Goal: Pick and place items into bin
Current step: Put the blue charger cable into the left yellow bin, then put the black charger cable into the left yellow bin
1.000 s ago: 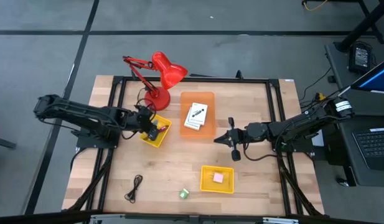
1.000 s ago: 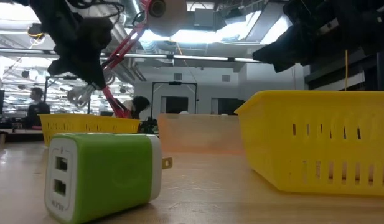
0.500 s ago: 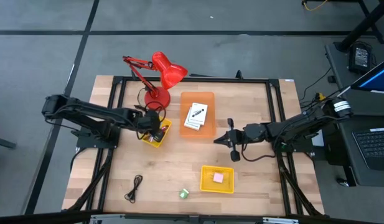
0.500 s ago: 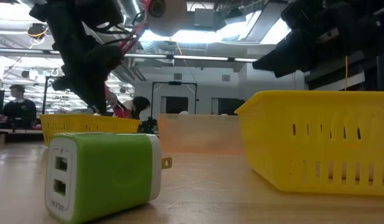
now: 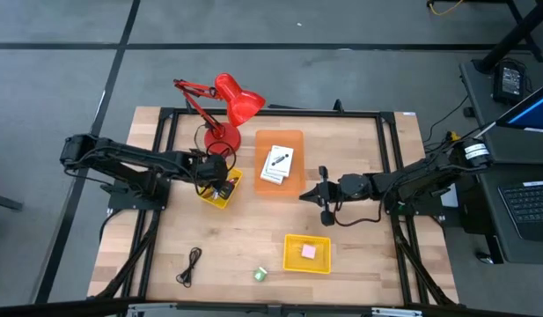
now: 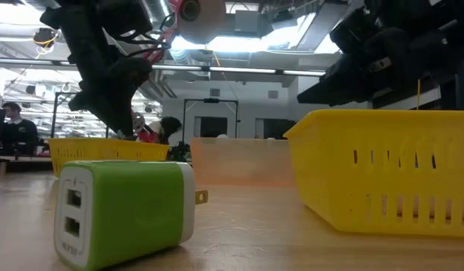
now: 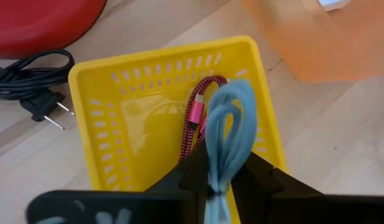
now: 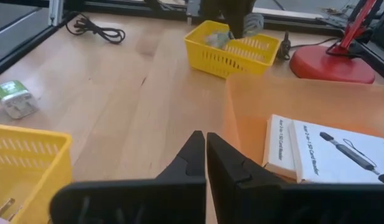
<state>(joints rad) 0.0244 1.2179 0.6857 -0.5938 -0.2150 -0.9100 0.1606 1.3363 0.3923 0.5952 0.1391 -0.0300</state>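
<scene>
Trouble could start right here: my left gripper (image 7: 218,180) hangs over the yellow basket (image 7: 111,93) near the lamp base (image 5: 223,139), its fingers pinched around a pale blue-grey cord (image 7: 226,134) whose looped end reaches toward the basket's far wall. A maroon cord (image 7: 198,118) already lies inside. If I let go like this, I judge the springy loop may flop across the rim instead of settling in. Worse, the maroon cord lies just beside the loop and could snag and get dragged out as I lift away. My right gripper (image 8: 206,149), fingers pressed together and empty, waits beside the orange tray (image 5: 280,141) holding the white cards (image 5: 276,165). Black cord (image 5: 191,264) and green block (image 5: 260,274) sit loose near the front edge.
</scene>
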